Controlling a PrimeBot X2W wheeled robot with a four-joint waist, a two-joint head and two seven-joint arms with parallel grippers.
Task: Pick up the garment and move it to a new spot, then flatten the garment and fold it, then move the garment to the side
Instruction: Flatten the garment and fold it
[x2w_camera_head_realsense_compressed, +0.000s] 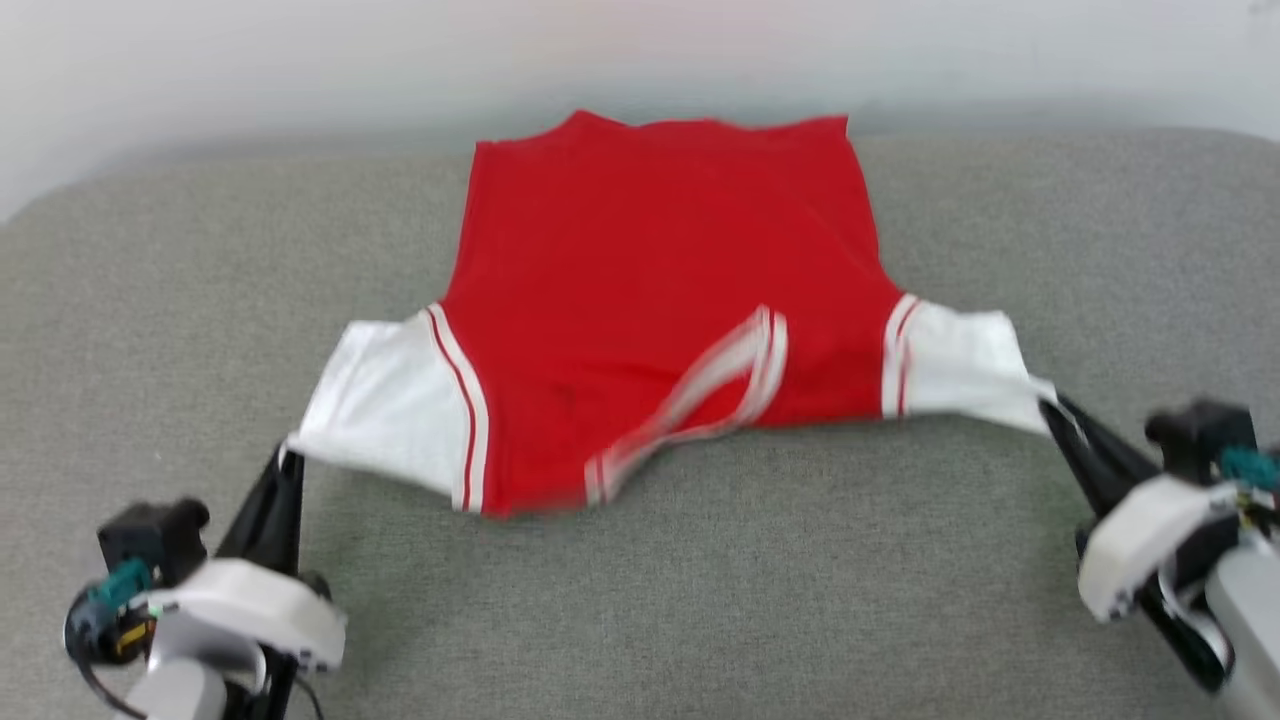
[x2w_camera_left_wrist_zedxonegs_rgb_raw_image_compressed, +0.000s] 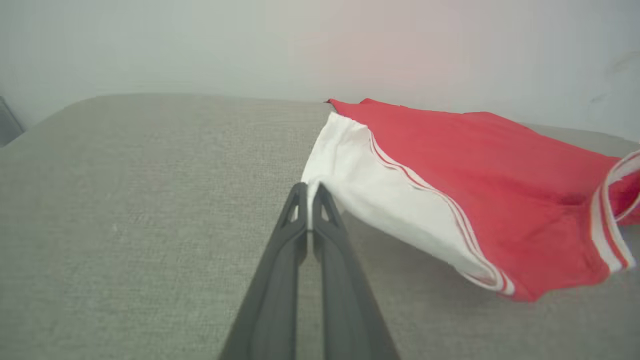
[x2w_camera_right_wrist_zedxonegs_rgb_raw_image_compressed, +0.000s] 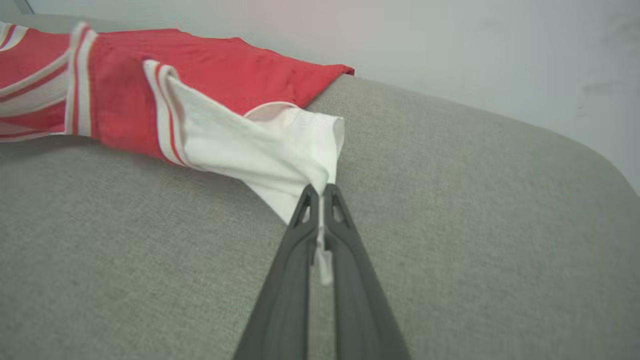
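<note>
Red jersey-style garment (x2w_camera_head_realsense_compressed: 660, 290) is lying spread front-up on a grey fabric surface (x2w_camera_head_realsense_compressed: 700, 600). The left gripper (x2w_camera_head_realsense_compressed: 290, 458) and right gripper (x2w_camera_head_realsense_compressed: 1048, 408) are each pinching a white sleeve tip, holding it taut. Flattening is looking nearly done; folding and moving aside are seemingly waiting.

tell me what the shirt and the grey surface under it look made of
The shirt looks like soft, matte knit fabric, probably jersey: it drapes and wrinkles limply. The grey surface looks like matte woven upholstery cloth: a fine weave grain shows up close.
</note>
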